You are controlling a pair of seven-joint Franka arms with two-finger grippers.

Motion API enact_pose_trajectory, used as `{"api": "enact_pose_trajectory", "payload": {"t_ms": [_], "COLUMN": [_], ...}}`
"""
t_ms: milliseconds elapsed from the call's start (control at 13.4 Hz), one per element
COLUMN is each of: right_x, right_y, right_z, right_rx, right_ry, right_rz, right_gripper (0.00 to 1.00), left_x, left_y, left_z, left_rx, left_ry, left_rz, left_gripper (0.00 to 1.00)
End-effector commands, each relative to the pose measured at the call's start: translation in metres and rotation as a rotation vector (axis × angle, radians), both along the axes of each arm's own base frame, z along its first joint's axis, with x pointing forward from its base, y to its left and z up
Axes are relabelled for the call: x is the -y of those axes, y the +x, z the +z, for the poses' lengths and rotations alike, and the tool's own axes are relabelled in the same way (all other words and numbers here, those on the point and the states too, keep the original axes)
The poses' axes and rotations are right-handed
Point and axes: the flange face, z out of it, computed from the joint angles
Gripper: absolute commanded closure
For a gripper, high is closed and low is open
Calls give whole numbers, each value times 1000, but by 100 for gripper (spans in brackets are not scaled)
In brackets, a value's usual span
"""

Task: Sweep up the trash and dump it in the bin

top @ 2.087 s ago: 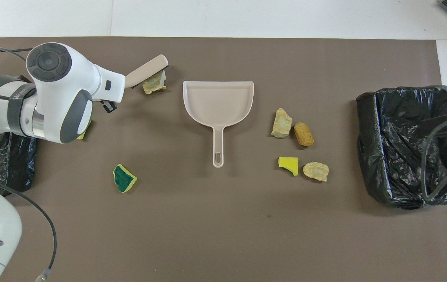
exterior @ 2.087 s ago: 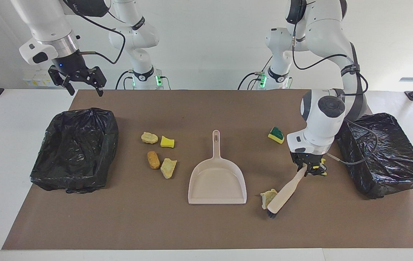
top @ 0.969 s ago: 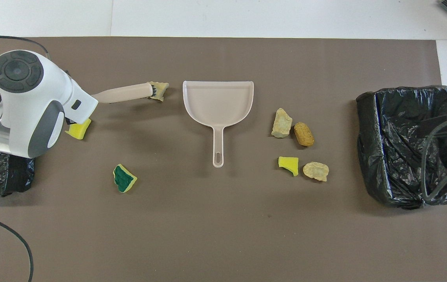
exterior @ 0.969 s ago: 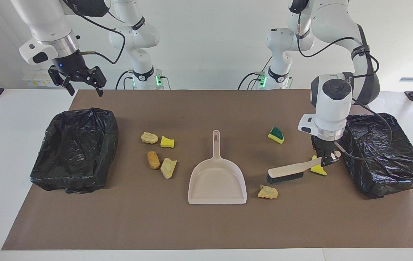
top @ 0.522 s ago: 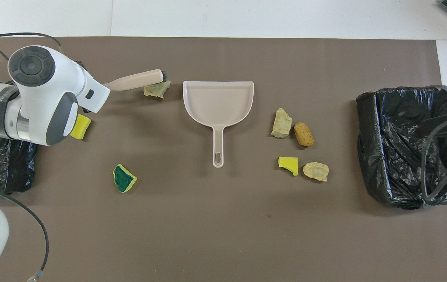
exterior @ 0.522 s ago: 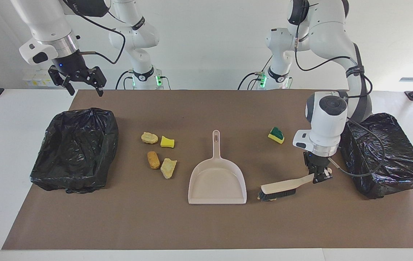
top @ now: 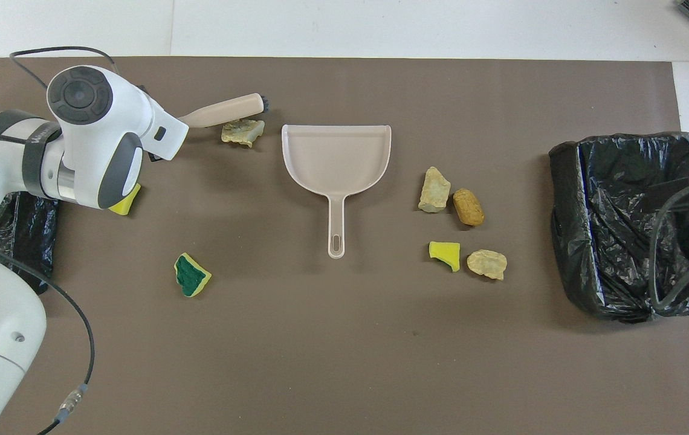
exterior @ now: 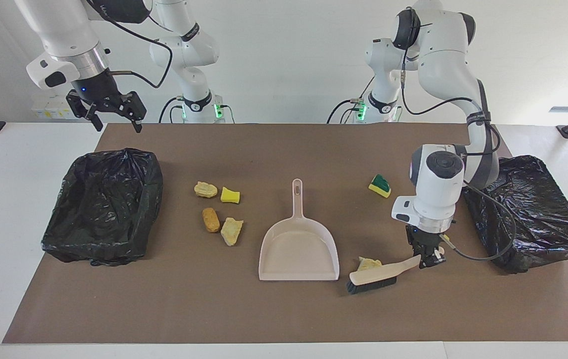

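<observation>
My left gripper point(exterior: 426, 257) is shut on the handle of the beige black-bristled brush point(exterior: 374, 277) point(top: 223, 111). The bristles are low on the mat, beside the open end of the beige dustpan point(exterior: 299, 249) point(top: 335, 157). A pale beige chunk of trash point(exterior: 369, 263) point(top: 242, 132) lies against the brush, on the side nearer the robots. A green-topped wedge point(exterior: 379, 185) point(top: 191, 275) lies nearer the robots. A yellow bit point(top: 125, 204) peeks from under the left wrist. Toward the right arm's end lie two beige chunks point(exterior: 206, 189) point(exterior: 232, 231), a yellow bit point(exterior: 230, 195) and an orange-brown lump point(exterior: 211, 220). My right gripper point(exterior: 112, 112) waits open in the air.
Two bins lined with black bags stand on the brown mat. One bin point(exterior: 104, 204) point(top: 634, 223) is at the right arm's end, the other bin point(exterior: 533, 214) at the left arm's end, close beside the left wrist. The left arm's cable hangs near that bin.
The left gripper carried the brush away from the robots and lowered it. The chunk has barely shifted. The right arm has not moved.
</observation>
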Motion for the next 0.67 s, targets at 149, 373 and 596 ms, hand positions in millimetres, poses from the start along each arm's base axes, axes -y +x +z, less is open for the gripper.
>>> {"api": "enact_pose_trajectory", "payload": {"t_ms": [149, 373, 596], "right_x": [-31, -98, -171], "right_y": [-15, -6, 6], "right_z": [-4, -30, -66], "right_rx": [-51, -95, -117], "right_ry": [-5, -16, 49], "right_rz": [95, 34, 15], "right_gripper": [0, 0, 0], "left_x": [-29, -55, -90], "left_y": [-35, -75, -117], "left_z": [6, 8, 10], "left_rx": [-110, -159, -211], "left_ry": [113, 144, 166], "left_rz": [-140, -202, -265], "left_gripper": [100, 100, 100]}}
